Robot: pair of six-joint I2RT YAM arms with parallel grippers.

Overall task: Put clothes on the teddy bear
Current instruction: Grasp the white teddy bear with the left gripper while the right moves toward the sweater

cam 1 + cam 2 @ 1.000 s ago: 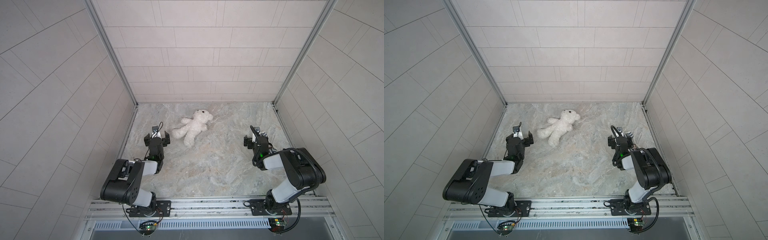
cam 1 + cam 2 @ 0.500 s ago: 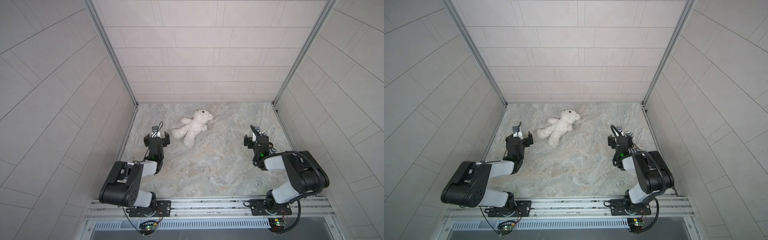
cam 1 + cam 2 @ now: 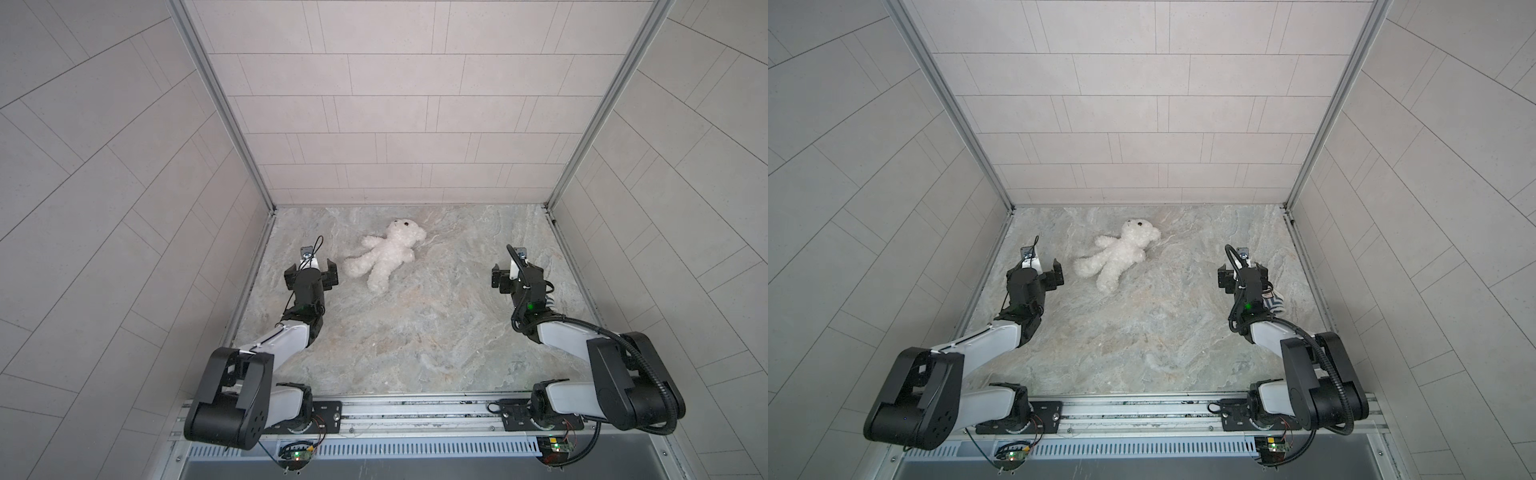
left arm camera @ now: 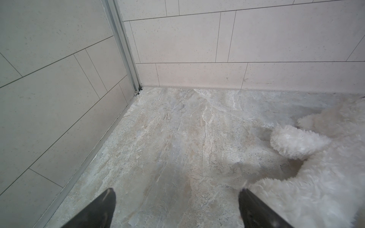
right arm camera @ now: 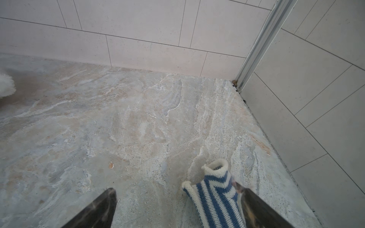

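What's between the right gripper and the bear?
Nothing: in both top views only bare table separates the right gripper from the bear; the striped shirt lies by the gripper itself.

White teddy bear, blue-and-white striped shirt

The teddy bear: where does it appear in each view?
Top view: teddy bear lies mid-width, toward the back.
Top view: teddy bear, same spot.
Left wrist: teddy bear large, at the frame's edge.
Right wrist: teddy bear, only a fur tip at the edge.
Landmark: the tiled back wall, in all four.
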